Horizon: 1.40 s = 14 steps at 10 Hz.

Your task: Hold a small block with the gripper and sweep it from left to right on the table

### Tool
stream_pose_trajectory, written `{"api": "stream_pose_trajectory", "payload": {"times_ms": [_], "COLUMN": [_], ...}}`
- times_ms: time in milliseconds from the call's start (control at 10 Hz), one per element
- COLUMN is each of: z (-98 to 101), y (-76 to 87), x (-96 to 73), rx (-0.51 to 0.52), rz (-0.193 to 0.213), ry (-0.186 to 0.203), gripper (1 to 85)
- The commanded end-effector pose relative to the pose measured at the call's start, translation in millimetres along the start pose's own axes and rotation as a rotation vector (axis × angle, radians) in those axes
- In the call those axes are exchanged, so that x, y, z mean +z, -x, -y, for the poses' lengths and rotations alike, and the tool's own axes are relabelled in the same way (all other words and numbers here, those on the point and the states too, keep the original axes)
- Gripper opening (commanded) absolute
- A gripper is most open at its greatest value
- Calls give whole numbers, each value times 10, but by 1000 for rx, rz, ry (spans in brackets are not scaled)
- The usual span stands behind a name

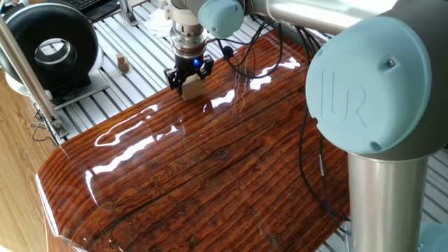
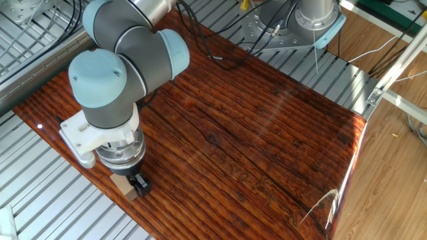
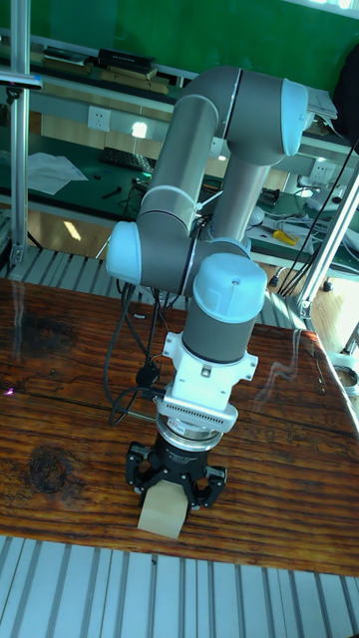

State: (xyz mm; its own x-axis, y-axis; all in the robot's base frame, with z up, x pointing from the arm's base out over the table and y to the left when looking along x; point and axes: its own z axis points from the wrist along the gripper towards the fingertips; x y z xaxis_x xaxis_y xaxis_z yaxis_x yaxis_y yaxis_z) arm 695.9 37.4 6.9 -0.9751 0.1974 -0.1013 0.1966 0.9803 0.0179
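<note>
Right now the plain light-tan wooden cube [image 3: 164,513] sits clamped between the fingers of the black two-finger tool [image 3: 175,488], w/ its base on or just above the glossy dark reddish-brown wood-grain bench [image 1: 210,168] — can't tell which. Cube has no real long axis; its faces sit roughly square to the bench edge, one flat face toward the tall fixed view. It's right at the bench edge next to the silver slatted aluminium surface [image 2: 47,193], in the other fixed view [image 2: 123,185] nearly over the rim. Grey-and-pale-blue arm [image 3: 219,299] comes down w/ wrist approx vertical, tool [image 1: 186,74] pointing straight down, blue light lit. Tiny light-tan wooden piece [image 1: 123,64] lies well apart on the slats.
</note>
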Motion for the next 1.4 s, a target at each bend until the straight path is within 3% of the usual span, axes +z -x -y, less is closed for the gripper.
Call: {"api": "stream_pose_trajectory", "payload": {"times_ms": [0,1300], "z": [-49,-271], "y": [2,-19], "x": [-8,-24], "rx": [12,39], "rz": [-1,-2], "ry": [12,36], "gripper": [10,10]}}
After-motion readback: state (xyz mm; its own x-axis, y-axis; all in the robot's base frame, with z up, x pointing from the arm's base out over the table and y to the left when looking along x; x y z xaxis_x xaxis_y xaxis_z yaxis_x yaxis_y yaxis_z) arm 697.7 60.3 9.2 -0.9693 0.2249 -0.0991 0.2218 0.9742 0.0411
